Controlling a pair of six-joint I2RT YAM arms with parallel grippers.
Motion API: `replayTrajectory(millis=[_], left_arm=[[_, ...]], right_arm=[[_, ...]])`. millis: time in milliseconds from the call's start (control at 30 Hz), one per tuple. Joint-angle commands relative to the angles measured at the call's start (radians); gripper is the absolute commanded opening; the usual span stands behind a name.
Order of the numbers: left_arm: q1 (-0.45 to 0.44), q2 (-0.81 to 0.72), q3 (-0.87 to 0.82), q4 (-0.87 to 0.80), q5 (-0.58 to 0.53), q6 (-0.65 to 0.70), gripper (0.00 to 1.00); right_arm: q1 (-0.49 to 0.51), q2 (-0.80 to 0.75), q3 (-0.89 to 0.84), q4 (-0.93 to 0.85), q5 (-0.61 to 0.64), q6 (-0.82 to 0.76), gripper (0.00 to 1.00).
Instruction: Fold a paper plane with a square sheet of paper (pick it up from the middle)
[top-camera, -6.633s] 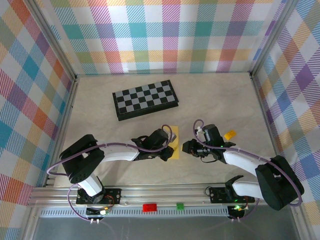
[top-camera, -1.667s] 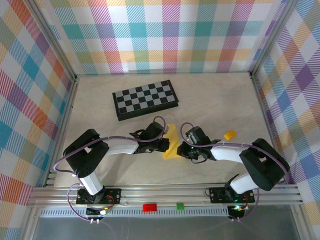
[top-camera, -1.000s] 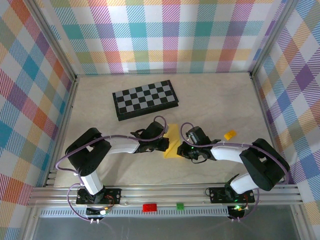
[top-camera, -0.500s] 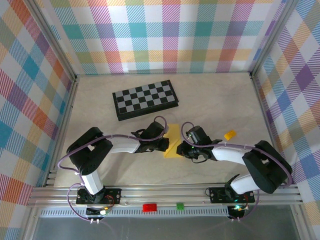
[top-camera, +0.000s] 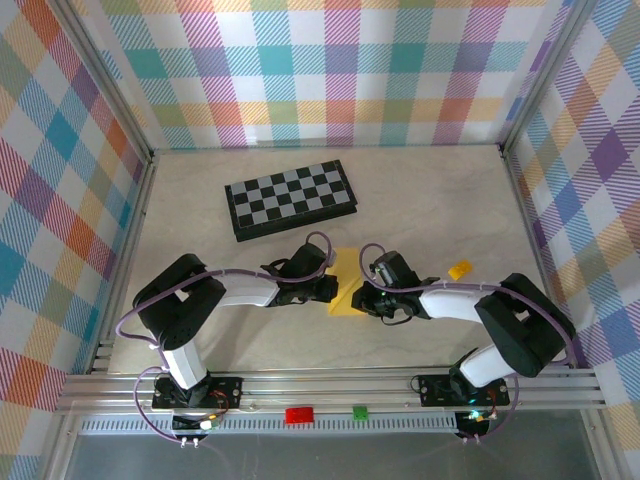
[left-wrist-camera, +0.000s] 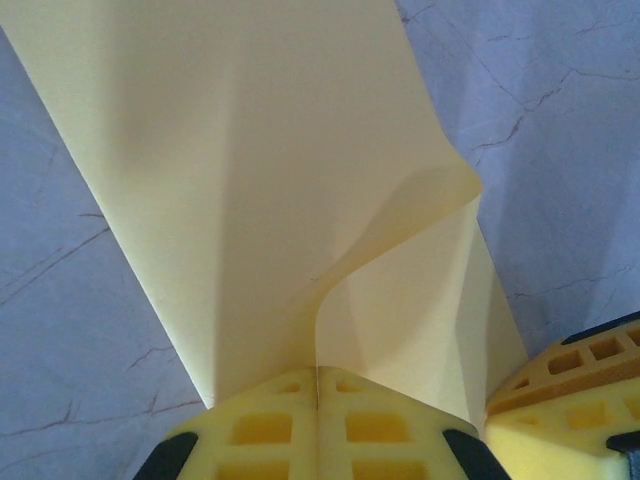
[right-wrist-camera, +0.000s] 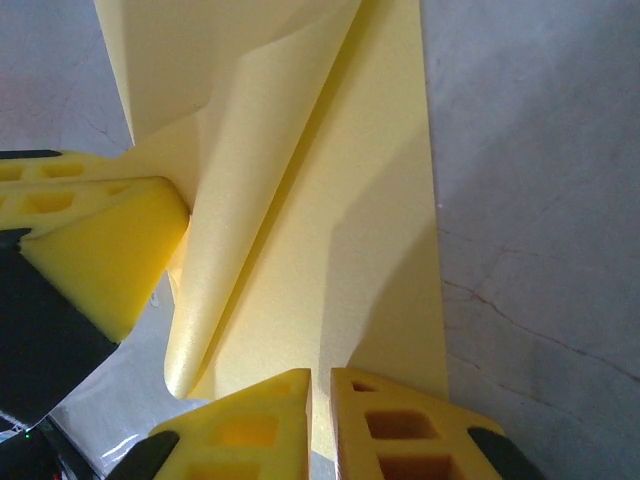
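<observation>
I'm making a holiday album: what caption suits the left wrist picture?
Left gripper pinching the curled edge of a yellow paper sheet, marbled table behind.

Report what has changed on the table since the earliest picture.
The right gripper swung left, from nearer the orange block, to the right edge of the yellow paper and is still part open over it. The left gripper, already at the paper, shifted slightly toward the chessboard and grips the left edge. A flap of paper now curls up between them. Chessboard and block stayed put.
</observation>
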Motion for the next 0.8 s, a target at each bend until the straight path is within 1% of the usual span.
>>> replayTrajectory(millis=[0,167,767], left_arm=[[0.005,-0.019,0.022,-0.077,-0.028,0.036,0.00],[0.006,-0.005,0.043,-0.075,-0.025,0.047,0.00],[0.005,-0.021,0.036,-0.036,-0.042,0.057,0.00]], right_arm=[[0.000,0.010,-0.029,-0.025,0.035,0.005,0.16],[0.000,0.011,-0.031,-0.020,0.032,0.004,0.16],[0.000,0.041,-0.029,-0.007,0.026,0.000,0.15]])
